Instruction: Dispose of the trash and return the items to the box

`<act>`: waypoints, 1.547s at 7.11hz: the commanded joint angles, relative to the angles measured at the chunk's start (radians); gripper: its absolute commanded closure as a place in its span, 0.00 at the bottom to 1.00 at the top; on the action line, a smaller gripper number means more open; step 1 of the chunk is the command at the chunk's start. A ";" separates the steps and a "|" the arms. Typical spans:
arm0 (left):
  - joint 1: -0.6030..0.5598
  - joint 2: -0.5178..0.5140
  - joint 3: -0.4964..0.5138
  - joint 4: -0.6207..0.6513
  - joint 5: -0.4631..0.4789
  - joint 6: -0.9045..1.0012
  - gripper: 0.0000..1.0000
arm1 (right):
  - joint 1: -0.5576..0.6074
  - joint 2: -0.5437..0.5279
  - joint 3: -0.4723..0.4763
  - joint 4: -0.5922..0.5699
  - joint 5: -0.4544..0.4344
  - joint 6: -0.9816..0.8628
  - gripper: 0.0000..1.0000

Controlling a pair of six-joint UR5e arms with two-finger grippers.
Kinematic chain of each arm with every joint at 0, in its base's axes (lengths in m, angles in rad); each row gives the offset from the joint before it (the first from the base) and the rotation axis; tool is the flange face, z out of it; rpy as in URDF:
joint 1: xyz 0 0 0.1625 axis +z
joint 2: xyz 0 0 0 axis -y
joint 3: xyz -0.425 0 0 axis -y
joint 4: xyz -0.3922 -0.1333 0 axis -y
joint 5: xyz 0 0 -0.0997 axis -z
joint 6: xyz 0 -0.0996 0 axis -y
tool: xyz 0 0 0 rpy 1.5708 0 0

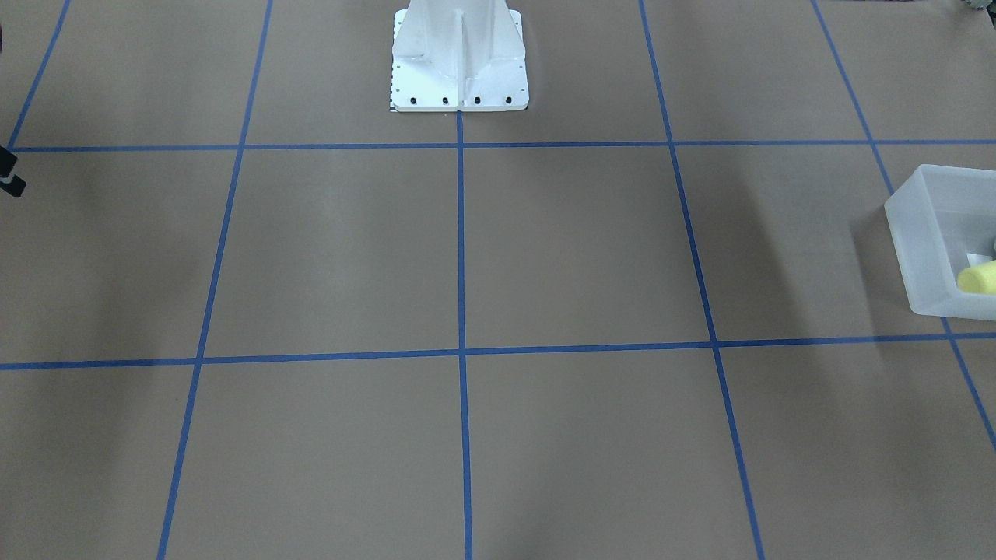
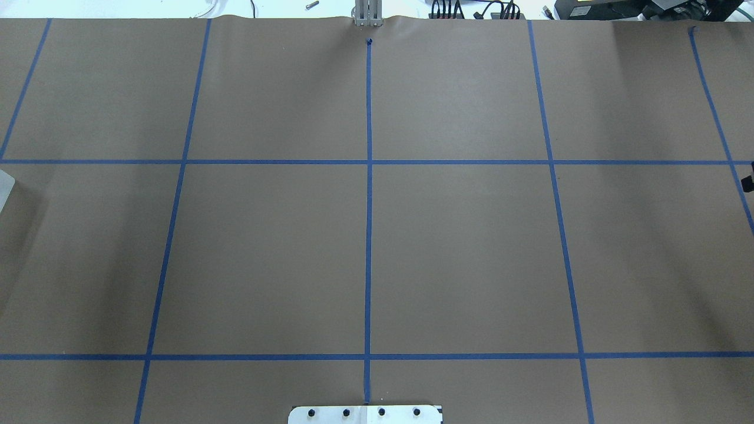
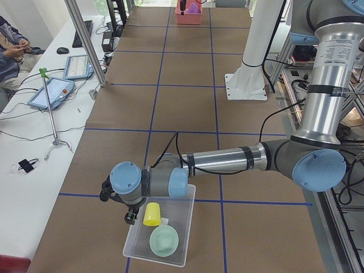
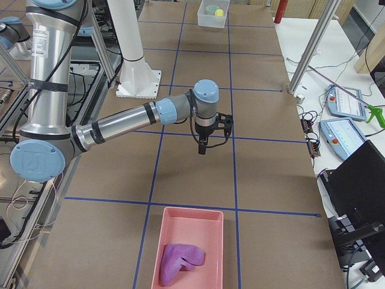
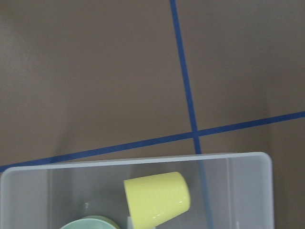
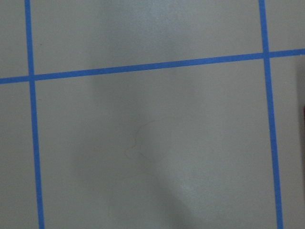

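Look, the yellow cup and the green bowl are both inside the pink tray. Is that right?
Not quite. The yellow cup and the green bowl are both inside the clear whitish box, not the pink tray. The exterior left view shows it. In the exterior right view the pink tray holds only a purple thing.

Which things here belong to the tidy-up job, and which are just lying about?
Job: yellow cup, mint-green bowl, translucent bin holding both; likely also pink tray with purple wad.
Lying about: tablet, keyboard, mouse on the side bench; white pedestal.
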 commanded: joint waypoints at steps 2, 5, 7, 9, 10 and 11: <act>0.101 0.053 -0.284 0.176 0.108 -0.099 0.03 | 0.083 -0.060 -0.049 -0.003 -0.003 -0.211 0.00; 0.100 0.158 -0.407 0.203 0.109 -0.071 0.03 | 0.084 0.014 -0.093 -0.085 -0.008 -0.213 0.00; 0.102 0.179 -0.414 0.203 0.091 -0.073 0.03 | 0.084 0.026 -0.116 -0.091 -0.020 -0.261 0.00; 0.103 0.180 -0.409 0.207 0.088 -0.073 0.03 | 0.087 0.026 -0.124 -0.089 -0.022 -0.278 0.00; 0.103 0.180 -0.411 0.207 0.088 -0.071 0.03 | 0.093 0.023 -0.126 -0.089 -0.022 -0.286 0.00; 0.103 0.179 -0.409 0.203 0.088 -0.073 0.03 | 0.105 0.022 -0.138 -0.091 -0.022 -0.324 0.00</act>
